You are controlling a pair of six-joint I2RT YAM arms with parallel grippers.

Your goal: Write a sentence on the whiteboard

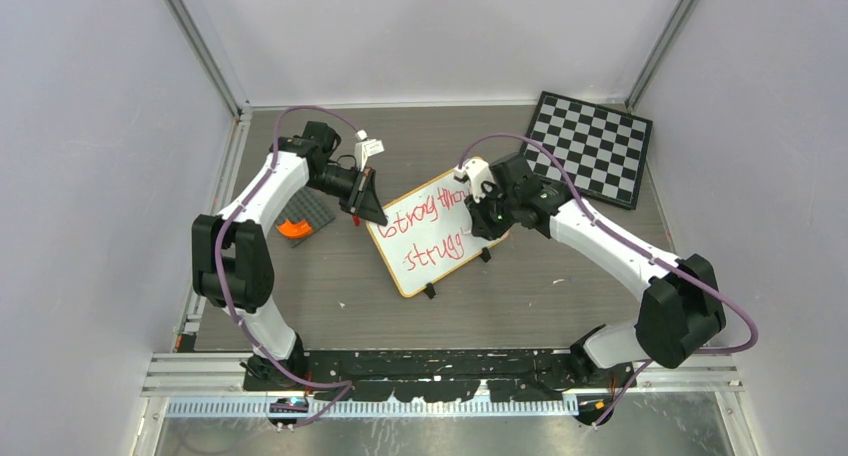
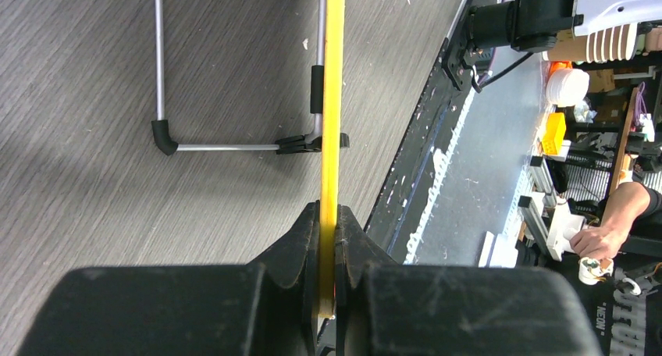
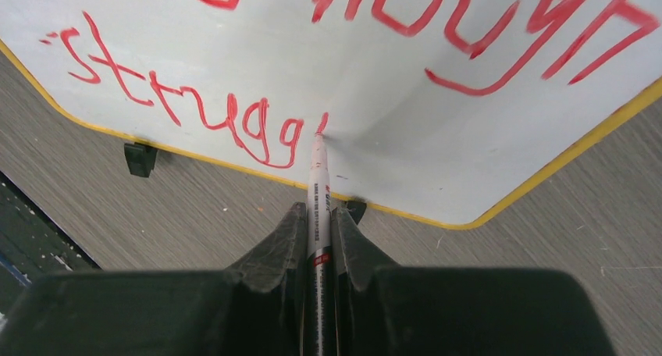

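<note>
Right gripper (image 3: 318,215) is pinched tight on the marker (image 3: 318,176), tip touching the board (image 3: 437,161) just past "strugg". The sentence (image 3: 261,126) looks unfinished, letters to go. Left gripper (image 2: 328,219) clamps the rim (image 2: 334,75), likely bracing against the pen's push. The board stands propped mid-table (image 1: 330,276), between the arms.

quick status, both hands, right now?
Left hand: closed, clamping the whiteboard by its rim.
Right hand: closed on the marker, tip touching the whiteboard.
</note>
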